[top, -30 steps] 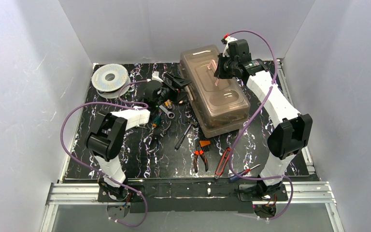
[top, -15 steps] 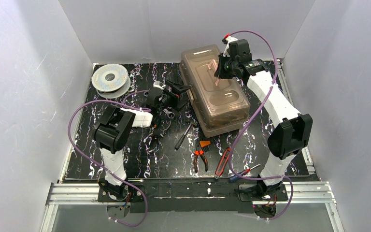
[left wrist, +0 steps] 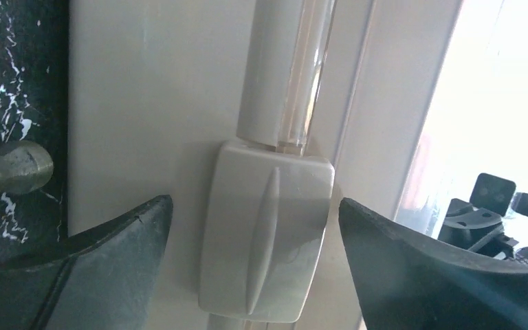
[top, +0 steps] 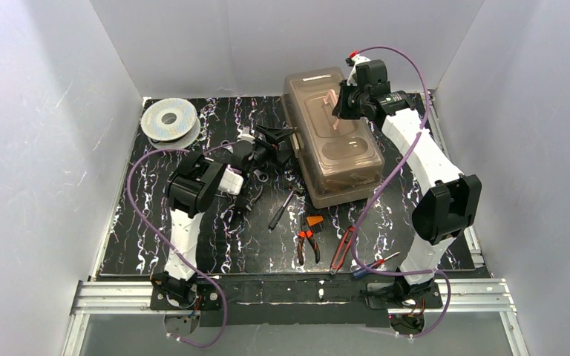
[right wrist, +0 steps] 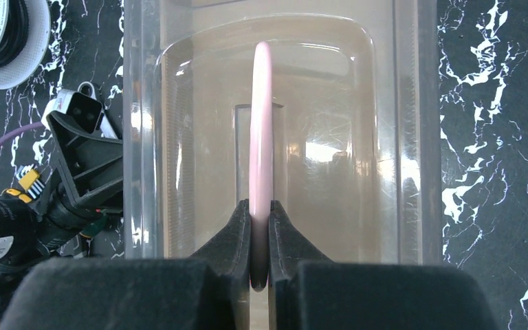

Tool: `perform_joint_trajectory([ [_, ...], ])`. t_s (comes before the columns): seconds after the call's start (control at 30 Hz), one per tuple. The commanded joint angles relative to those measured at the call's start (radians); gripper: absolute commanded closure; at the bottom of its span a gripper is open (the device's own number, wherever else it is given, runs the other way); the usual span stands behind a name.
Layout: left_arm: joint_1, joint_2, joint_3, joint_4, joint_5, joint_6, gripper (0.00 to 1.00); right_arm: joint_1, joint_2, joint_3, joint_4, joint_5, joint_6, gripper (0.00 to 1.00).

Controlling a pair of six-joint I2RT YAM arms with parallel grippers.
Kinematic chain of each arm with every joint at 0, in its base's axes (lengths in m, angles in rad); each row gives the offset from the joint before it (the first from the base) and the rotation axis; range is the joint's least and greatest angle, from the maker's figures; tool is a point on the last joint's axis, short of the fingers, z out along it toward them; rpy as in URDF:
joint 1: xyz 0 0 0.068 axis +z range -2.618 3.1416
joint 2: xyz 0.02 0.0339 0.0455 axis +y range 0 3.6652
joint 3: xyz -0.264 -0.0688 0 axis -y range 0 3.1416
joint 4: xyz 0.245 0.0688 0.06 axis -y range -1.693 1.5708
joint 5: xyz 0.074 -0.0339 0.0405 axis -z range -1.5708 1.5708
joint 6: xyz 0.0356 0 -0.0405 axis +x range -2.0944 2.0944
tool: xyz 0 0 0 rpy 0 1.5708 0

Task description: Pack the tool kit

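A grey spool (top: 169,119) is seen far left. The left gripper (top: 277,139) is spread wide and empty, either side of the beige latch (left wrist: 268,234) of the tool kit (top: 341,159), which is stood at the back, right of centre. Its pink handle (right wrist: 260,124) is pinched by the closed right gripper (right wrist: 260,214).

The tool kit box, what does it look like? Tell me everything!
The tool kit is a big beige plastic box with a smoky see-through lid, shut, lying slanted on the black marbled table. Its pink handle stands up, pinched by the right tool. The open left tool straddles its beige latch without gripping it.
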Motion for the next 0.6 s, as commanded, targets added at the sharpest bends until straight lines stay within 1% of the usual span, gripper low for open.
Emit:
perform_joint_trajectory([
  [0.0, -0.086, 0.045, 0.066, 0.235, 0.033, -0.117, 0.18, 0.007, 0.018, -0.015, -0.013, -0.062, 0.018, 0.99],
  [0.17, -0.092, 0.06, 0.077, 0.302, 0.013, -0.181, 0.37, 0.003, 0.016, -0.018, -0.016, -0.063, 0.019, 0.99],
  [0.27, -0.094, 0.031, 0.068, 0.302, 0.0, -0.19, 0.44, -0.001, 0.017, -0.02, -0.016, -0.067, 0.02, 0.99],
  [0.3, -0.094, 0.015, 0.068, 0.302, -0.004, -0.188, 0.48, -0.001, -0.01, -0.021, -0.016, -0.067, 0.02, 0.99],
  [0.37, -0.094, -0.003, 0.068, 0.302, -0.013, -0.185, 0.54, -0.002, 0.018, -0.019, -0.018, -0.067, 0.02, 0.99],
  [0.53, -0.093, -0.01, 0.073, 0.302, -0.015, -0.19, 0.68, -0.004, 0.014, -0.026, -0.024, -0.054, 0.016, 0.99],
  [0.57, -0.092, -0.01, 0.071, 0.3, -0.015, -0.189, 0.7, -0.004, 0.014, -0.028, -0.024, -0.053, 0.015, 0.99],
])
